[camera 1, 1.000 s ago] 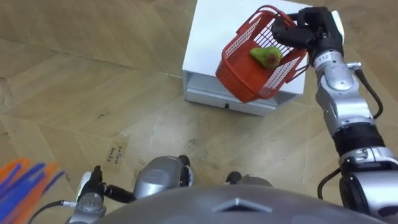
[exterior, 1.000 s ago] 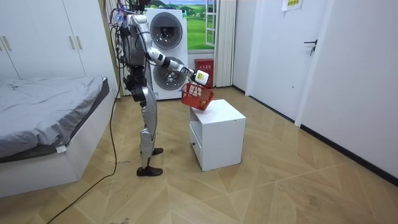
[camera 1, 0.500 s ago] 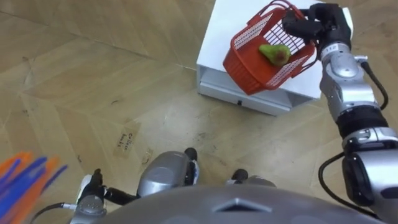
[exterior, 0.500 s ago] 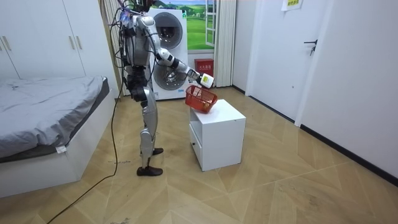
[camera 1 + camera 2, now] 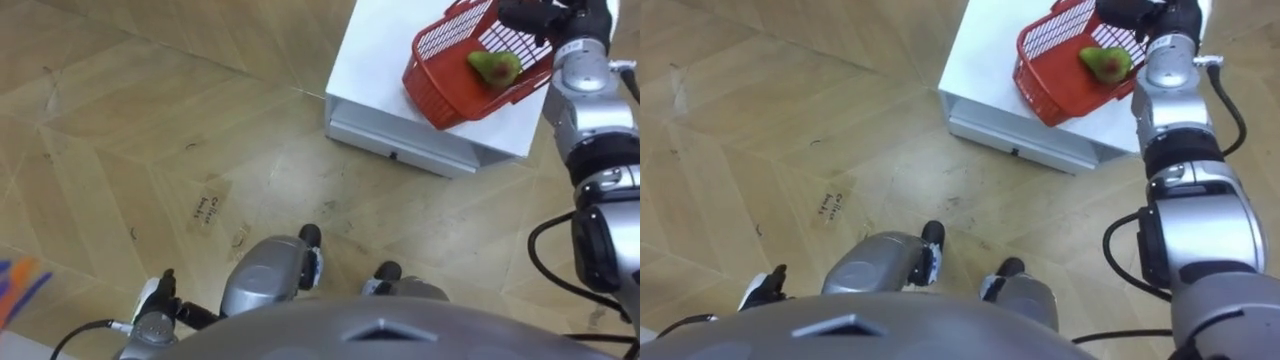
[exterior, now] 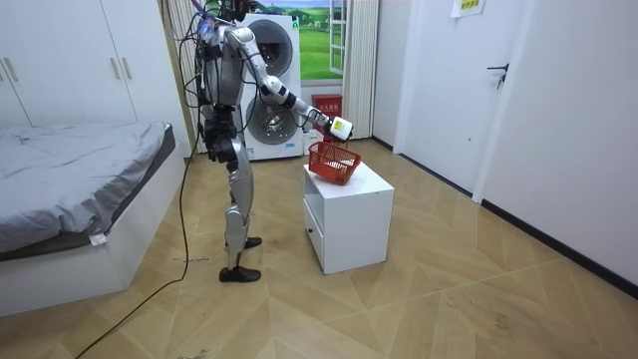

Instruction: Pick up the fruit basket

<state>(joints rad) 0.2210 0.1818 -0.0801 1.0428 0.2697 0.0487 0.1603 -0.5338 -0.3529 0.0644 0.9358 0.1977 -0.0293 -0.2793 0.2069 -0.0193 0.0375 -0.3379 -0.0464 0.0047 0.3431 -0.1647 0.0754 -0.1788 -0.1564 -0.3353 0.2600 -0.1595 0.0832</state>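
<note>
the right robot hand (image 5: 530,14) has its dark fingers curled round the far rim of the red plastic mesh fruit basket (image 5: 440,75), holding it tilted over the white boxy desk (image 5: 372,70), a green fruit (image 5: 494,68) inside.

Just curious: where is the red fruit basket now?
In the left eye view's upper right, the red fruit basket hangs tilted over the white cabinet, gripped by the right hand.

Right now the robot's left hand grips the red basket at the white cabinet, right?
No, it's the right hand, not the left, that grips the basket at the cabinet; the left eye view shows its arm coming in from the right.
</note>
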